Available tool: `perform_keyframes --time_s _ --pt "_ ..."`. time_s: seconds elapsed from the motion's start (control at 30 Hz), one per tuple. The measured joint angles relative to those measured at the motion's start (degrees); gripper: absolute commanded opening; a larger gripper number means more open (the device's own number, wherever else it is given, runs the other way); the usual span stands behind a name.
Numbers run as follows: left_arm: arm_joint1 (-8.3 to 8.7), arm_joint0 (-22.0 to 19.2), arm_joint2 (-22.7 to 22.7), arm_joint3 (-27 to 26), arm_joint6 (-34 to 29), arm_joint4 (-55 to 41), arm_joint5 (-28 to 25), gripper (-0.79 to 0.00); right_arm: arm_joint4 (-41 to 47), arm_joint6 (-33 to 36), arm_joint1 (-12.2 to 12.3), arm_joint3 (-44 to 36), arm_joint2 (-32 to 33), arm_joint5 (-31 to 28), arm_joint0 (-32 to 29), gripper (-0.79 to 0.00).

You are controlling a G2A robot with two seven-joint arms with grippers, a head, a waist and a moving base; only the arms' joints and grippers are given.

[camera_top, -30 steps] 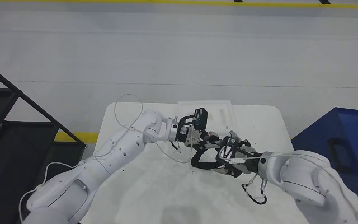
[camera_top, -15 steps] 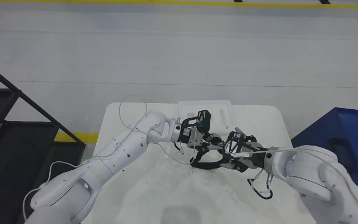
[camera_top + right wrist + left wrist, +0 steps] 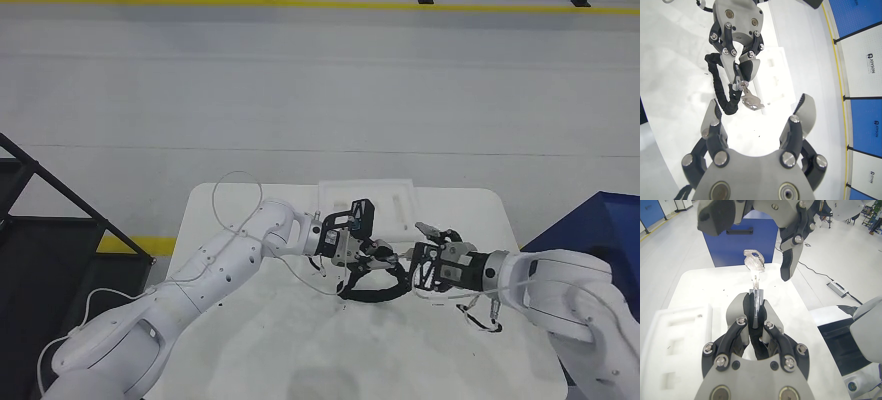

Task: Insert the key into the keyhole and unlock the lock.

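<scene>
My left gripper (image 3: 755, 298) is shut on the silver lock cylinder (image 3: 758, 293), held above the white table (image 3: 250, 350). The key (image 3: 754, 261) sits in the keyhole with its flat head sticking out. In the right wrist view the keyhole face (image 3: 742, 84) points at the camera and the key (image 3: 751, 101) hangs from it at a slant. The lock's black cable loop (image 3: 719, 89) droops beside the left gripper (image 3: 740, 73). My right gripper (image 3: 761, 108) is open, a short way off the key head and not touching it. From above, the left gripper (image 3: 368, 250) and the right gripper (image 3: 420, 262) face each other.
A white foam tray (image 3: 385, 195) with rectangular cut-outs lies at the table's far edge, just behind the lock. A blue cabinet (image 3: 600, 240) stands off the table's right side. Thin cables hang from both wrists.
The right gripper has drawn back to the right, away from the lock, leaving the key in the keyhole. The left gripper with the lock has stayed almost still.
</scene>
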Motion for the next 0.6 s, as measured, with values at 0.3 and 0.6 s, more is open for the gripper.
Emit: perform_keyframes --time_s 0.3,0.6 --pt "0.09 -0.4 0.7 0.3 0.0 -0.7 0.0 -0.785 -4.1 -2.9 0.1 -0.7 -0.9 0.1 -0.7 -0.545" --pt "0.12 -0.6 0.9 0.6 0.0 -1.1 0.0 -0.785 -5.9 -4.3 0.4 -2.0 -0.6 0.0 -1.6 -0.785"
